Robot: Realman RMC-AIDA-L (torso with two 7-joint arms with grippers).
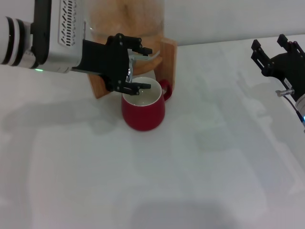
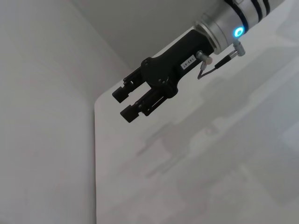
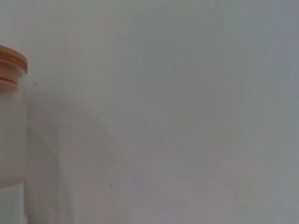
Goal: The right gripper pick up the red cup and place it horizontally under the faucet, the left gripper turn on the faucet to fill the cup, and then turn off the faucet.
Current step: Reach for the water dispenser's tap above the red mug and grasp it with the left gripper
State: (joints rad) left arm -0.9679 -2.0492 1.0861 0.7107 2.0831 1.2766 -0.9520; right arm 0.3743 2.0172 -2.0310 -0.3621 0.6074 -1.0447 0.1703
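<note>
In the head view the left gripper [image 1: 139, 67] sits at the faucet [image 1: 135, 59], its fingers spread above and below the chrome lever. The red cup [image 1: 143, 109] stands upright on the white table [image 1: 200, 171] below the spout, against the wooden stand [image 1: 167, 59]. At far right hangs the right gripper [image 1: 271, 47]; both this and the left wrist view show its fingers [image 2: 122, 93] parted, holding nothing.

Black claws [image 1: 131, 67], white banded arms

Faucet [image 1: 135, 58] mostly hidden behind left gripper [image 1: 139, 67].
</note>
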